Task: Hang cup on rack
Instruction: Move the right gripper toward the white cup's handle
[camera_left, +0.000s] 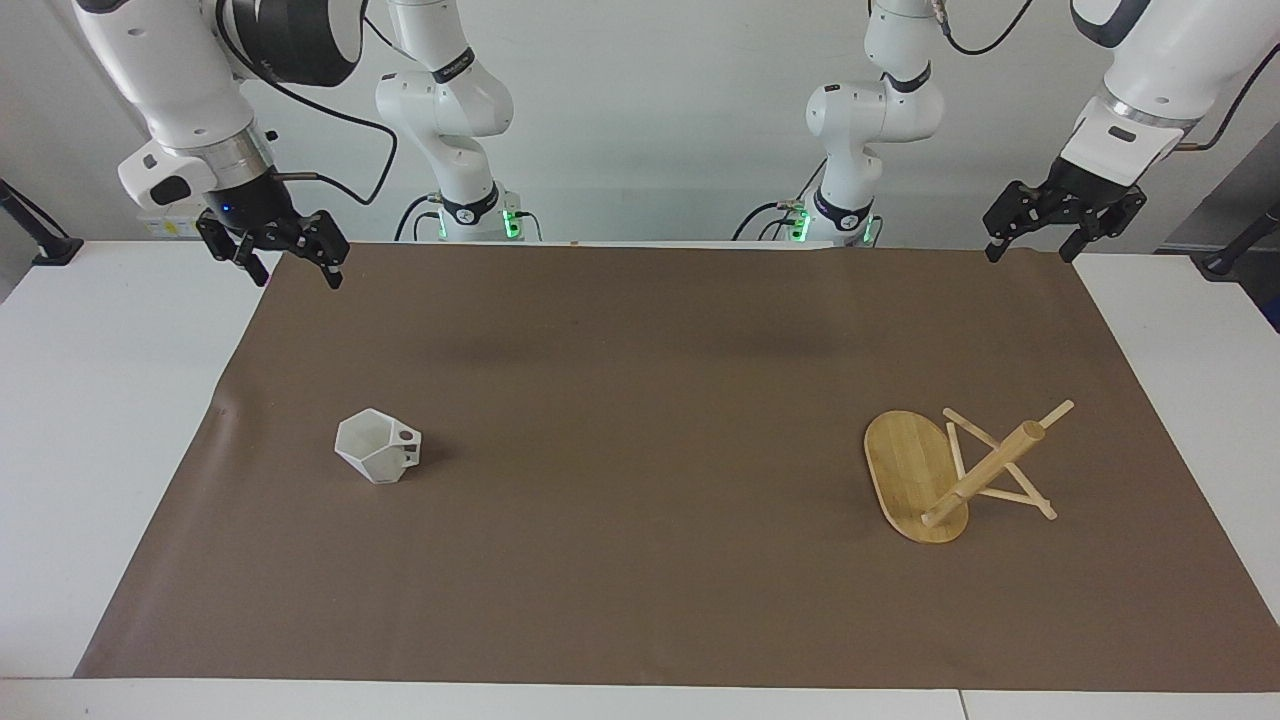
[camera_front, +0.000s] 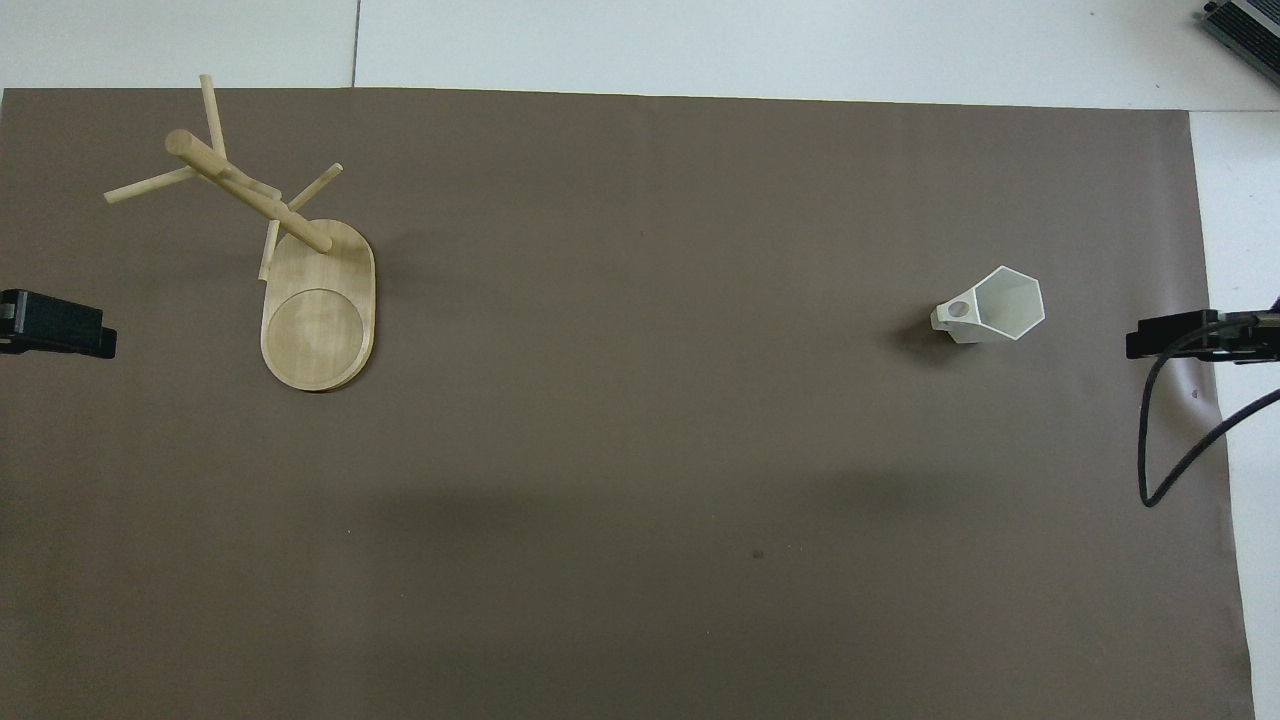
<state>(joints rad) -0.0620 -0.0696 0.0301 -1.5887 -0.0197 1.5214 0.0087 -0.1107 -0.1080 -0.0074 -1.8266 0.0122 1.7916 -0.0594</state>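
Brown paper (camera_left: 640, 440) covers most of the white table (camera_left: 90, 420), with a pale wall above the robots in the facing view. Taking that view from its nine o'clock side across: the right gripper (camera_left: 290, 260) hangs over the mat's corner nearest the robots, its two fingers spread apart and holding nothing. One cup (camera_left: 378, 445) stands upright on the mat toward the right arm's end, mouth up; the overhead view looks into it and shows nothing inside. Its handle points toward three o'clock in the facing view. One rack (camera_left: 940, 475) stands on its oval base at the left arm's end, well apart from the cup, with no cup on its pegs. At about two o'clock the left gripper (camera_left: 1030, 250) waits over its own corner of the mat, fingers apart, empty.
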